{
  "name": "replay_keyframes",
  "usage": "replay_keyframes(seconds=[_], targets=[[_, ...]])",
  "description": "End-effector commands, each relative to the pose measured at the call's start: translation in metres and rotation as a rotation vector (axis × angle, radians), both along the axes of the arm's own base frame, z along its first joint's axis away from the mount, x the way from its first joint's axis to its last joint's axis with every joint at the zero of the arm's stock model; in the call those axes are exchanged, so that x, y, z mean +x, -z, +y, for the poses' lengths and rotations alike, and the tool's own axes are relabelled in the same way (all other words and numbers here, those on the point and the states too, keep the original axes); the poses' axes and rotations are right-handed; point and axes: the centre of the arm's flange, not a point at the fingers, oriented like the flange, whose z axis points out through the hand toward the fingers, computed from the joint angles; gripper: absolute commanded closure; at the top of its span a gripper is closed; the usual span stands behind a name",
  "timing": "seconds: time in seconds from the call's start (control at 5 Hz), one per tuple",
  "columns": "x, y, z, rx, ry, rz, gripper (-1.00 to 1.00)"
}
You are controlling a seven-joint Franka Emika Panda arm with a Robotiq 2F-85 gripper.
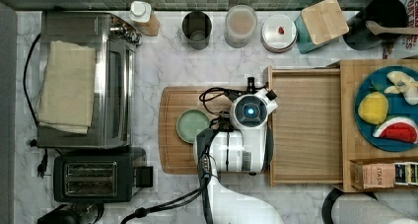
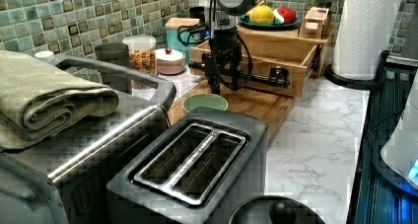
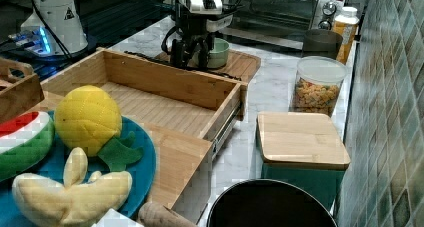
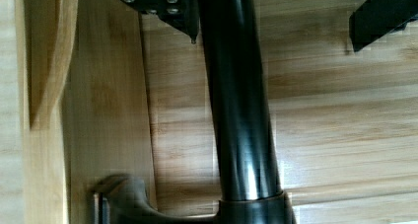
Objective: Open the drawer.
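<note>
Drawer (image 1: 305, 130): pulled well out, wooden inside bare (task looks largely done). End effector (image 2: 220, 76): fingers spread wide astride the bar handle (image 4: 239, 110), not clamping.

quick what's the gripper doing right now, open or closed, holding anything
Gripper: open, jaws standing either side of the drawer's black bar handle with a gap on one side, not clamped on it. The drawer is already pulled out.
</note>
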Motion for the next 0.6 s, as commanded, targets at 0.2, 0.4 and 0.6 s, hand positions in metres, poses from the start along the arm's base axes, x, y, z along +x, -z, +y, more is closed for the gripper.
replay_keyframes(seconds=[0.2,0.4,0.6], targets=[[-0.0048,-0.0156,0.1152,0.034,-0.189,-0.034,-1.00],[-0.0051,-0.0154,0.1151,0.034,-0.189,-0.033,-1.00],[-0.0050,-0.0154,0.1152,0.034,-0.189,-0.033,-1.00]])
